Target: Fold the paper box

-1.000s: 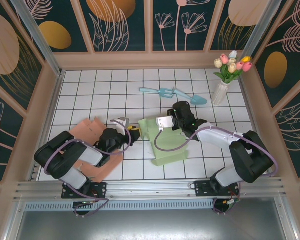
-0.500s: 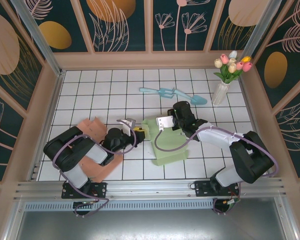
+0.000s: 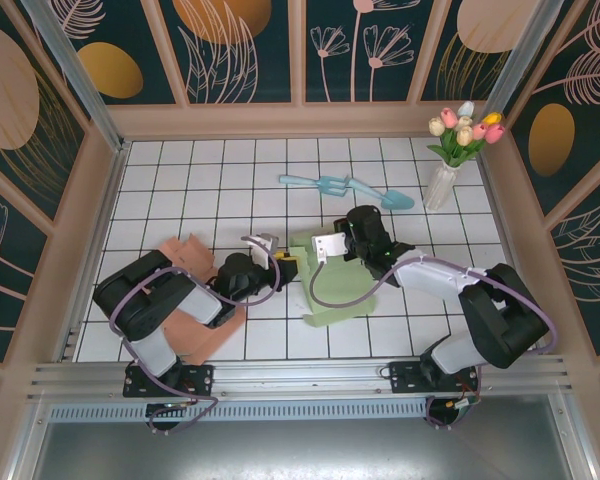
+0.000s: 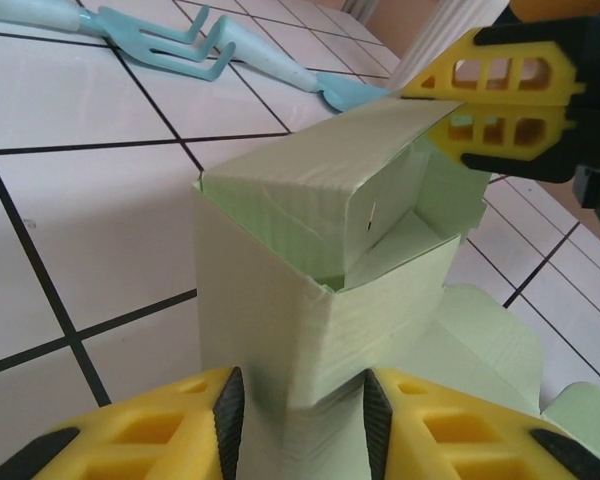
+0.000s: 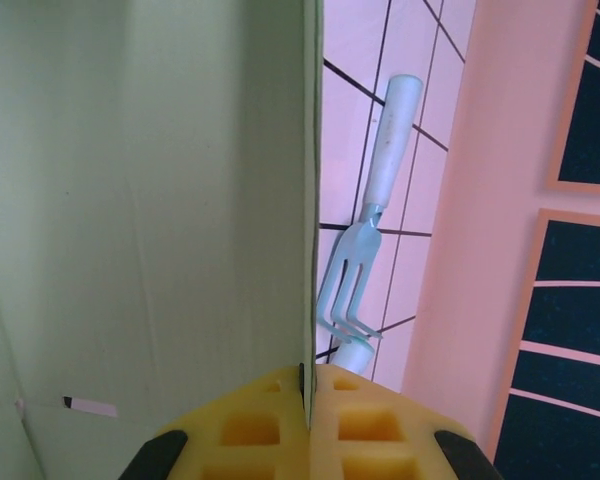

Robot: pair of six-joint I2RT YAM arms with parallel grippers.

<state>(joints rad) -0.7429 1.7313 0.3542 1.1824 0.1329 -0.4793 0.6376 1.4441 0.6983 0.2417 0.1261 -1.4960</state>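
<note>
1. While working over the white-tiled table (image 3: pixel 180 170), treat its middle as the folding ground. Pale green paper box (image 3: pixel 342 272) there, half-raised between both arms, one wall upright and loose flaps flat on the tiles toward the near edge.
2. Leave alone the brown card sheet (image 3: pixel 185 255) under the left arm, the tulip vase (image 3: pixel 439 188) in the far right corner, and the blue garden fork (image 3: pixel 325 184) and trowel (image 3: pixel 385 197) beyond the box. All well apart from the fold, so no need to steer around them.
3. Left tool (image 4: pixel 300 410): part-open at the box's left side, pads not yet gripping the card. Best used as an anchor. Hold firm without crushing the creased edge, and keep the upright wall square to the table.
4. Right tool (image 5: pixel 305 395): pinched shut on the thin edge of the upper panel, at the end of the top flap (image 4: pixel 290 180). Judged step in hand: bringing this flap over the open mouth. Swing along the crease, not across it, slowly enough to avoid tearing the card.
5. Watch the small inner tab (image 4: pixel 405 235) inside the opening. Keep it tucked below the flap; otherwise likely to jam or buckle.
</note>
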